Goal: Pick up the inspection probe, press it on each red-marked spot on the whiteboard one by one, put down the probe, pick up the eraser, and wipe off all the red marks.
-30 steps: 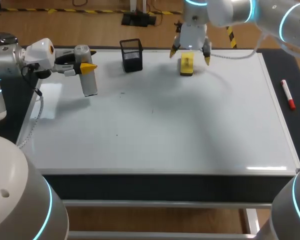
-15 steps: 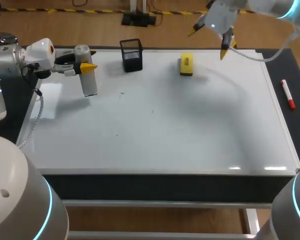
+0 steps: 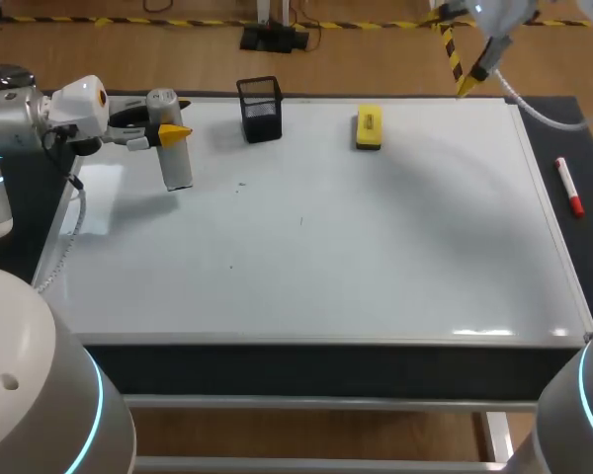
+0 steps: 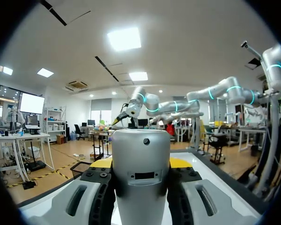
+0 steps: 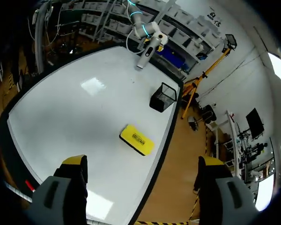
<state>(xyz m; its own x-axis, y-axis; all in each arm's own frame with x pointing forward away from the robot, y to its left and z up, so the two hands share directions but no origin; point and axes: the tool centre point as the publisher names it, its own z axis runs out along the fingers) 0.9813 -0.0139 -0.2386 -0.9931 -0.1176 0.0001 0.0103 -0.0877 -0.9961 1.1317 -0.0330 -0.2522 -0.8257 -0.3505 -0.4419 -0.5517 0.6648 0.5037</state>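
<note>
The inspection probe (image 3: 174,148), a silver cylinder, stands upright over the whiteboard's (image 3: 376,247) far left part, its lower end well clear of the surface. My left gripper (image 3: 163,131) is shut on it; in the left wrist view the probe (image 4: 141,178) fills the gap between the left gripper's (image 4: 141,164) fingers. The yellow eraser (image 3: 369,127) lies flat near the board's far edge. My right gripper (image 3: 456,51) hangs open, high above the far right corner. From the right wrist, the eraser (image 5: 136,139) lies well below the right gripper (image 5: 143,161). No red marks show, only a few faint specks.
A black mesh cup (image 3: 260,109) stands at the far edge between probe and eraser; it also shows in the right wrist view as the mesh cup (image 5: 162,97). A red marker (image 3: 569,187) lies on the dark mat right of the board.
My right gripper, open over the eraser a second ago, rose and swung right and back past the board's far edge, leaving the eraser in place. The left arm and probe have not moved.
</note>
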